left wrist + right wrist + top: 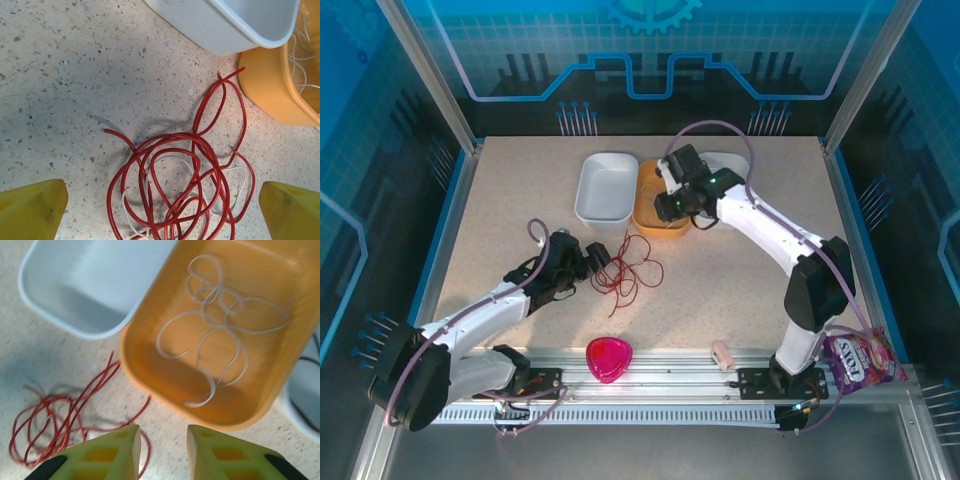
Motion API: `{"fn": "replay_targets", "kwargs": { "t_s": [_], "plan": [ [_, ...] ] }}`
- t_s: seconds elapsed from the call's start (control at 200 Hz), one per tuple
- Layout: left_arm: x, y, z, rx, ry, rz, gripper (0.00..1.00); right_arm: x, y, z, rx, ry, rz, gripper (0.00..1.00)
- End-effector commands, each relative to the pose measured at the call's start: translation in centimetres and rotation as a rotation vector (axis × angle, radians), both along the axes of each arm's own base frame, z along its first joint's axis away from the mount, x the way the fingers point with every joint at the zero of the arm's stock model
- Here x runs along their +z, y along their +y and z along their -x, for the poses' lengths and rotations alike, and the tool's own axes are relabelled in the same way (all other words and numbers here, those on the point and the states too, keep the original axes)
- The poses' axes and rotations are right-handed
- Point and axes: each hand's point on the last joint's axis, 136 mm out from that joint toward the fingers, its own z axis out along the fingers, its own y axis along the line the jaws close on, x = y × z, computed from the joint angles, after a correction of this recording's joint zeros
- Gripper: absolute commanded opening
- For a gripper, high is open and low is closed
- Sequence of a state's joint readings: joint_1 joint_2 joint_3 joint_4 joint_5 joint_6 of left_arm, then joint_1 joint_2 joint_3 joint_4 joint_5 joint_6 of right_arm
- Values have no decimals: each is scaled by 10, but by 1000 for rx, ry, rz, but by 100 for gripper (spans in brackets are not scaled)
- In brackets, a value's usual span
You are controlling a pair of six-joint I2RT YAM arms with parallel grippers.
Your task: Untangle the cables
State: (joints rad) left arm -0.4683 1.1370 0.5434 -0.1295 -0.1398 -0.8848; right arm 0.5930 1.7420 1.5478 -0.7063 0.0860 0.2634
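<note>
Left gripper (600, 260): jaws spread wide and holding nothing, at left of centre in the overhead view; it points right, at the tangle.
Red cable tangle (172, 192): loose on the speckled table (75, 75), low in the left wrist view and between the two yellow fingertips (32, 210). It touches neither of them.
Whitish strand (131, 217): threaded through the red loops at the bottom of that view, partly under them.
Shape of tangle: a roundish coil with no clear long axis. One red loop runs to the upper right, ending just beside the orange tray (270, 90).
Right gripper (162, 450): jaws narrow, a slim gap with nothing in it, hovering at the near rim of the orange tray.
Whitish cable (220, 325): lies curled alone inside the orange tray.
White tray (90, 285): upper left of the right wrist view, with nothing in the part that shows.
Black cable (306, 416): a dark strand in a pale tray (300, 385) at the right edge.
Key relation: the tangle lies straight ahead of the left gripper, so the left arm is nearer. From the right gripper it lies down and to the left.
Likely next move: pick one strand out of the coil.
</note>
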Motion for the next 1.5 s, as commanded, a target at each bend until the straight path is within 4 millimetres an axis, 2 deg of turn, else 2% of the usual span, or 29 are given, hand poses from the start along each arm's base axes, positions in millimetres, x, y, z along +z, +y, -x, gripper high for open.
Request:
{"fn": "replay_targets", "kwargs": {
  "t_s": [0.0, 0.205, 0.34, 0.585, 0.76, 1.341, 1.491],
  "plan": [
    [11, -9, -8, -11, -17, 40, 99, -19, 6, 25, 50, 27, 39, 31],
    [14, -19, -14, -34, -15, 73, 99, -57, 21, 56, 108, 104, 105, 31],
    [14, -20, -15, -30, -13, 79, 99, -80, 32, 69, 129, 155, 100, 35],
    [10, -18, -12, -22, 0, 73, 99, -115, 34, 78, 153, 175, 256, 30],
    [3, -11, -9, 19, 23, 63, 99, -136, 36, 77, 161, 210, 298, 28],
    [-5, -4, -4, 41, 52, 42, 99, -164, 38, 70, 143, 253, 342, 23],
    [-6, -4, -3, 42, 53, 43, 99, -164, 33, 67, 120, 249, 360, 29]
  ]
}}
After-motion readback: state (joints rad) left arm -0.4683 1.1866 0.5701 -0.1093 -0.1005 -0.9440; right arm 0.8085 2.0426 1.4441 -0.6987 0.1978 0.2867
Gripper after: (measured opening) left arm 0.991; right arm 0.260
